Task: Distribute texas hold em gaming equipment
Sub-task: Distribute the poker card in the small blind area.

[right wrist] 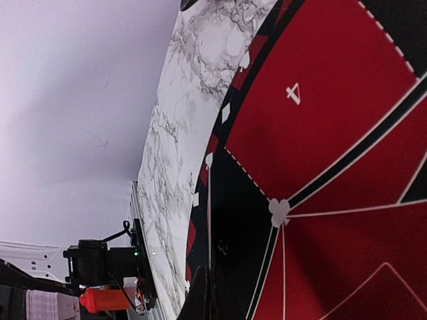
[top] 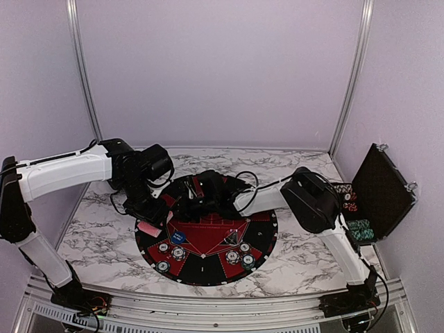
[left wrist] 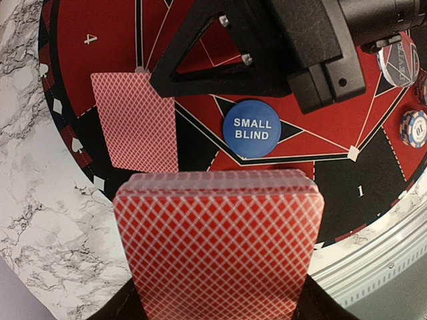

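Note:
My left gripper is shut on a deck of red-backed playing cards, held above the left rim of the round black-and-red mat. My right gripper reaches across the mat and is shut on a single red-backed card, which hangs low over the mat near the sector marked 4. In the right wrist view that card shows only as a thin white edge. A blue SMALL BLIND marker lies on the mat beside it. Striped poker chips sit along the mat's near sectors.
A black case stands open at the table's right edge with rows of chips beside it. More chips lie on the mat's right side. Marble tabletop surrounds the mat, and a metal rail runs along the near edge.

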`<state>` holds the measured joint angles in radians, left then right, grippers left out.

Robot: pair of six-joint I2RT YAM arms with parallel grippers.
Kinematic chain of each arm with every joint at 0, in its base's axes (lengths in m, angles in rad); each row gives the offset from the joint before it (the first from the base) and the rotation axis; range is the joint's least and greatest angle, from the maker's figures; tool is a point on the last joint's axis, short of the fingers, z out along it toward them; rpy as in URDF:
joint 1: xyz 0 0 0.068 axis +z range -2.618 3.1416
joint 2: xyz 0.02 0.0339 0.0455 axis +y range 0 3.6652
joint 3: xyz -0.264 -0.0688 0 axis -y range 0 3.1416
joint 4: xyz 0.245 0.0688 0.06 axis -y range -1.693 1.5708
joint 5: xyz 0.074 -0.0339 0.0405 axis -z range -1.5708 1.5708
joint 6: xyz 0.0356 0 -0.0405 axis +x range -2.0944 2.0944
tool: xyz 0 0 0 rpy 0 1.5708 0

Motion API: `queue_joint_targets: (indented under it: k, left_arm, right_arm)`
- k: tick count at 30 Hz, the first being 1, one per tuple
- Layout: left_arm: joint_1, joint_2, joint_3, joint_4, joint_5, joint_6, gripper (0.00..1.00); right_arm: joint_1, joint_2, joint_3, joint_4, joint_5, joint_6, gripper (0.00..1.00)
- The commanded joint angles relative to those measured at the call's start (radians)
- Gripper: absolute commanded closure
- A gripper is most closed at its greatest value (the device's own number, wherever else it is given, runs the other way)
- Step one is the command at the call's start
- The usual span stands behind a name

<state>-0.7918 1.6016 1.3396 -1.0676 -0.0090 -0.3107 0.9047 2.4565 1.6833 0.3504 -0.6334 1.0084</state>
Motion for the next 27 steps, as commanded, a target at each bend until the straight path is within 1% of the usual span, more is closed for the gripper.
queue_joint_targets:
  k: [1, 4, 11, 14, 23, 27]
  left_arm:
    - [0.005, -0.036, 0.024, -0.026, -0.005, -0.004, 0.47]
    - [0.005, -0.034, 0.024, -0.026, -0.002, -0.004, 0.47]
    - [0.005, -0.031, 0.026, -0.025, -0.002, -0.004, 0.47]
    - [0.005, -0.030, 0.024, -0.026, 0.000, -0.003, 0.47]
    - [0.005, -0.029, 0.023, -0.026, 0.001, -0.002, 0.47]
    - [0.005, -0.029, 0.021, -0.026, 0.001, -0.002, 0.47]
  right_arm:
    - [0.021, 0.034, 0.057, -0.049, 0.022, -0.034, 1.00]
    - [0.022, 0.033, 0.063, -0.070, 0.029, -0.050, 1.00]
    - [0.022, 0.028, 0.070, -0.103, 0.038, -0.072, 0.89]
    - [0.022, 0.022, 0.069, -0.111, 0.045, -0.081, 0.82]
    - [0.021, -0.009, 0.049, -0.123, 0.072, -0.100, 0.73]
    - [0.022, -0.025, 0.030, -0.116, 0.085, -0.103, 0.66]
